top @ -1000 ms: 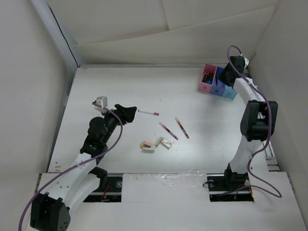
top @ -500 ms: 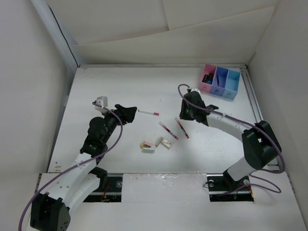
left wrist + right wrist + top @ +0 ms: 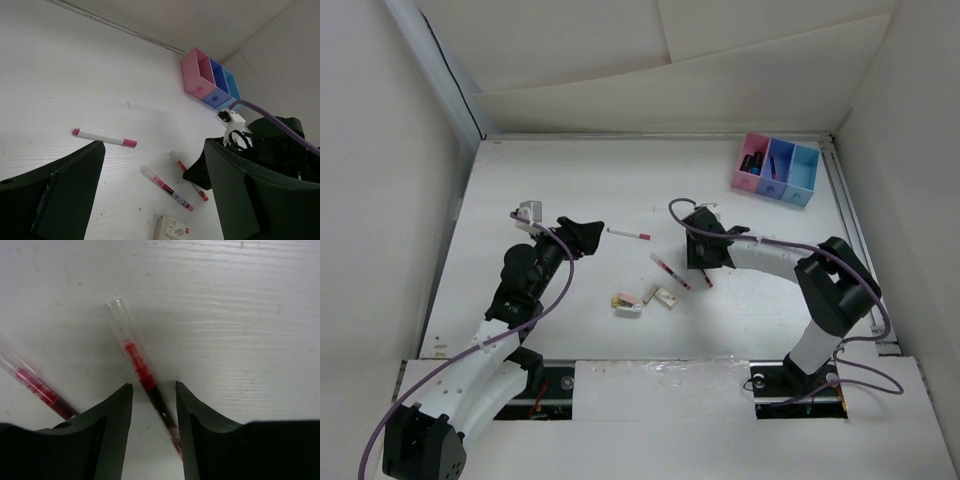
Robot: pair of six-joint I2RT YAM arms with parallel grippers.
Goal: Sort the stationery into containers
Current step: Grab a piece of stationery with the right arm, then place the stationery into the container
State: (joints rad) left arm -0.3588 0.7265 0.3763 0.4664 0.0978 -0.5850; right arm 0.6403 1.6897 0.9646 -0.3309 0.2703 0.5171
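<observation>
**Inspector:** Nearest the bases?

**Assessor:** Noted two eraser blocks (image 3: 627,303) side by side, loose on the table (image 3: 540,180). Not sorted.

**Inspector:** Next out?

**Assessor:** Found the right gripper (image 3: 152,405) low over one pen (image 3: 142,372), with fingers (image 3: 107,430) parted narrowly either side of the barrel. Not closed on it, nothing in hold. Judged to be a grasp in preparation. Logged a second pen (image 3: 669,271) just beside it on the left, lying loose.

**Inspector:** And the left side?

**Assessor:** Found the left gripper (image 3: 582,232) spread wide and empty. Aimed toward a third pen (image 3: 628,233) near its tips, but apart from it.

**Inspector:** Far end?

**Assessor:** Recorded three joined bins (image 3: 772,191) at the far right corner, well apart from all the loose stock. Made out dark items in the pink bin (image 3: 744,183). Cannot tell what is in the blue and light blue ones, too small in the top view.

**Inspector:** Progress?

**Assessor:** Assessed as partly done at best. Something already binned, with three pens and two blocks outstanding on the table. Expect the straddled pen to go first, pending closure and a long carry to the corner.
</observation>
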